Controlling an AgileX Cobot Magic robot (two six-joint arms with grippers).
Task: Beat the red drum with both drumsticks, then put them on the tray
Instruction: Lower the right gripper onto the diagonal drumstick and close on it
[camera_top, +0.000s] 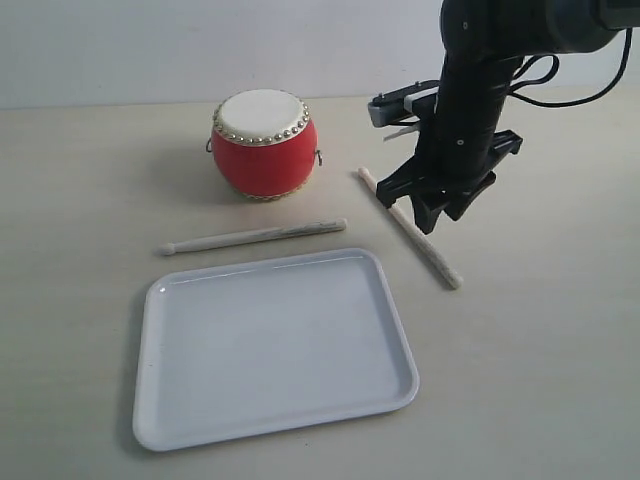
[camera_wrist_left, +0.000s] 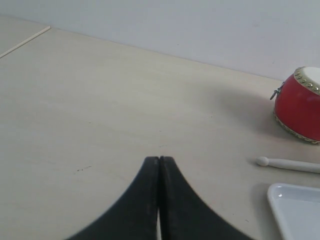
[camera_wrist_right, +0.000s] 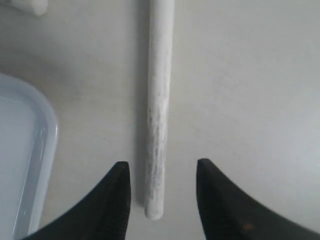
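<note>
Evidently grasping the first stick is the step in hand. On the pale tabletop (camera_top: 80, 180), the large flat white plastic tray (camera_top: 270, 350) holds nothing, and the small glossy red drum (camera_top: 263, 145) stands behind it. The 2 slim cream wooden drumsticks (camera_top: 255, 237) lie flat: 1 between drum and tray, 1 beside the tray. The right gripper (camera_wrist_right: 160, 161) straddles that stick (camera_wrist_right: 159, 100) near its end, fingers apart; next it should lower and close. The left gripper (camera_wrist_left: 159, 161), fingers together, hangs over bare tabletop.
</note>
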